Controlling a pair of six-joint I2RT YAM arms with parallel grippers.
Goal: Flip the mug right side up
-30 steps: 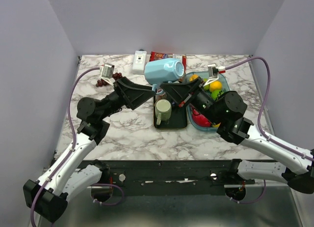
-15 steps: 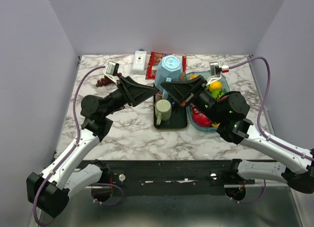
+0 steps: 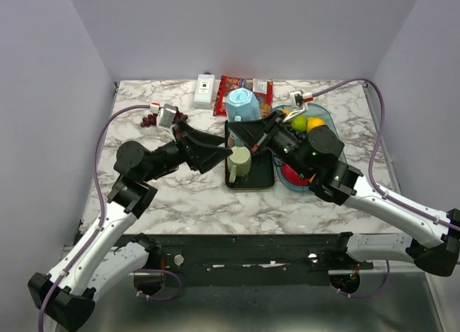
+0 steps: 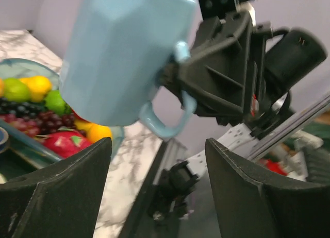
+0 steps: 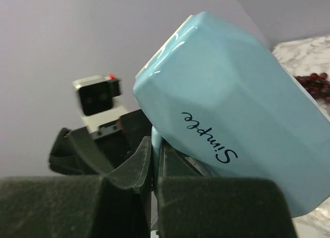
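Left fingers (image 4: 56, 197) spread wide, holding nothing, aimed at the mug (image 4: 124, 52); moving in, I judge, to take it from the right fingers. Mug hangs tilted in the air by the far end of the black tray (image 3: 262, 180), clear of the table (image 3: 187, 195). Right fingers (image 5: 216, 207) clenched on its handle (image 4: 170, 119), so the wrist can roll it upright.

Robot lab cell: marble-print table (image 3: 180, 195) enclosed by plain lilac walls (image 3: 43, 95); cabled arms (image 3: 392, 206) bolted to black rail (image 3: 244, 242).
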